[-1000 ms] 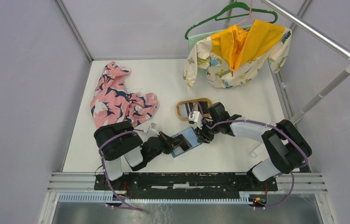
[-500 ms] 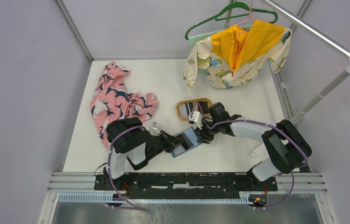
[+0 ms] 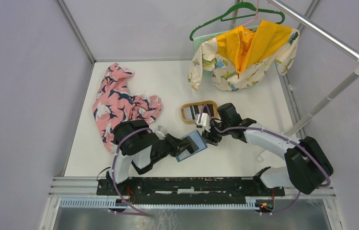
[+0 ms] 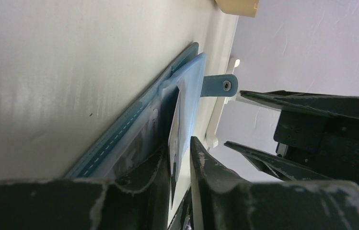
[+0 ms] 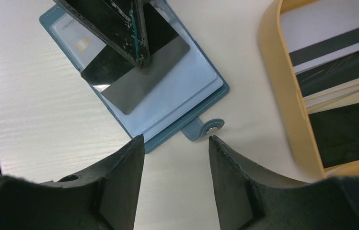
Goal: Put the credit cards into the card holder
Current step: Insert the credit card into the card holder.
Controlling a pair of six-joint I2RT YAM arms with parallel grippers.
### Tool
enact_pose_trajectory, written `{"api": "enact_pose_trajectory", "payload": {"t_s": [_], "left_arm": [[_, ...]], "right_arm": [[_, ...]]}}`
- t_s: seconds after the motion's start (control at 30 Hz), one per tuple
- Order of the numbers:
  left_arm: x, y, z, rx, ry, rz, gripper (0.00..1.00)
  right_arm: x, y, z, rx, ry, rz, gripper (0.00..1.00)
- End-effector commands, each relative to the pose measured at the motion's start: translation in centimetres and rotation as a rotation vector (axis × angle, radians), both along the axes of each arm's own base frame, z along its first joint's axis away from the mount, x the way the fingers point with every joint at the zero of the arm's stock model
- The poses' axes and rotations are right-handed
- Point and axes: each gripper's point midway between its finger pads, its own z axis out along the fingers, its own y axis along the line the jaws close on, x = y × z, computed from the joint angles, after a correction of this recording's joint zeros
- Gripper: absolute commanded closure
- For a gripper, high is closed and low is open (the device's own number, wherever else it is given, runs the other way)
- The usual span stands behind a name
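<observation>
From above, the small teal-blue folding card holder (image 3: 194, 143) lies open mid-frame between the left fingers (image 3: 173, 143) and the right fingers (image 3: 212, 136). The left wrist view shows a thin dark card (image 4: 176, 115) between the left fingers, which are slightly apart; I cannot tell if they pinch it. The right wrist view shows the right fingers spread and empty, with flat cards (image 5: 340, 57) in the tan oval wooden tray (image 5: 275, 81) at upper right.

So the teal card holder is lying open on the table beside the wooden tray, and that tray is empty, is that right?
Not quite. The wooden tray is not empty: it holds several stacked cards, as the right wrist view shows. The rest stands: the teal card holder lies open on the table beside it.
</observation>
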Motion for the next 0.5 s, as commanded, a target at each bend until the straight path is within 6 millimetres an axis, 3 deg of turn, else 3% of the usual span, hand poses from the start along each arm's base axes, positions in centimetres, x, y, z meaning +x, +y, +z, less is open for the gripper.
{"api": "enact_pose_trajectory", "payload": {"t_s": [0.0, 0.13, 0.27, 0.47], "left_arm": [[-0.8, 0.4, -0.5, -0.01, -0.008, -0.021, 0.7], [-0.9, 0.6, -0.9, -0.007, -0.001, -0.022, 0.67], [-1.0, 0.7, -1.1, -0.018, 0.004, -0.021, 0.66], [-1.0, 0.8, -1.2, -0.011, 0.003, -0.022, 0.65]], "right_arm": [[-0.6, 1.2, 2.6, 0.076, -0.09, 0.128, 0.46], [-3.0, 3.2, 4.2, 0.142, -0.199, 0.33, 0.59], [-6.3, 5.3, 3.4, 0.103, -0.375, 0.643, 0.82], [-6.5, 9.0, 2.1, -0.021, -0.53, 0.733, 0.94]]}}
